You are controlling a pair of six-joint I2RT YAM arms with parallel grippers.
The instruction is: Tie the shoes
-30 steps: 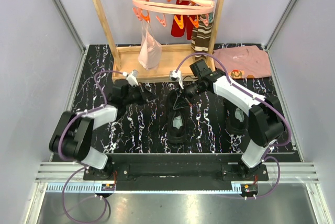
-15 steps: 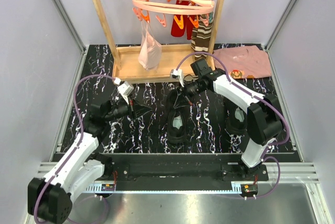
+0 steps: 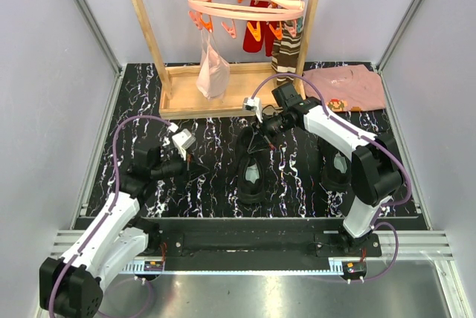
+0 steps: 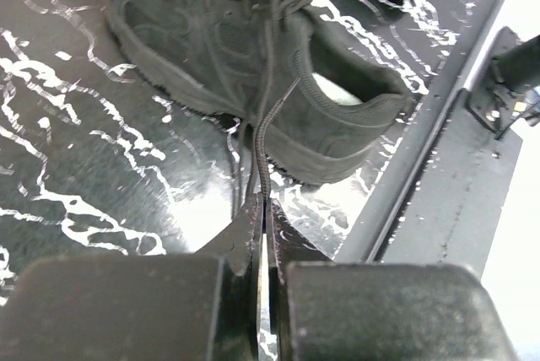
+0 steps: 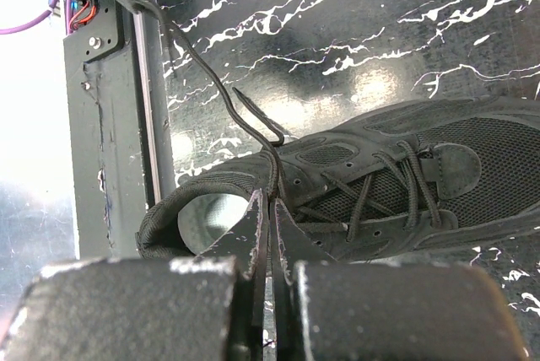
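One black shoe [image 3: 251, 168] lies mid-table with its toe away from me and a pale insole showing; it also shows in the left wrist view [image 4: 245, 49] and the right wrist view [image 5: 396, 184]. The second shoe [image 3: 338, 168] sits to the right, partly hidden under my right arm. My left gripper [image 3: 199, 162] is left of the shoe, shut on a thin black lace [image 4: 268, 125] that has its tip sticking out of the fingers. My right gripper [image 3: 258, 134] is above the shoe's far end, shut on another lace [image 5: 211, 91].
A wooden drying rack [image 3: 223, 84] with a pink peg hanger [image 3: 245, 2] stands at the back, with a pale garment and a striped brown sock [image 3: 285, 54] hanging. A pink folded shirt [image 3: 346, 88] lies back right. A dark metal rail [image 3: 245, 225] borders the near table edge.
My left arm has swung out from beside the shoe toward the near left, drawing its lace away from the shoe. My right gripper has barely moved.
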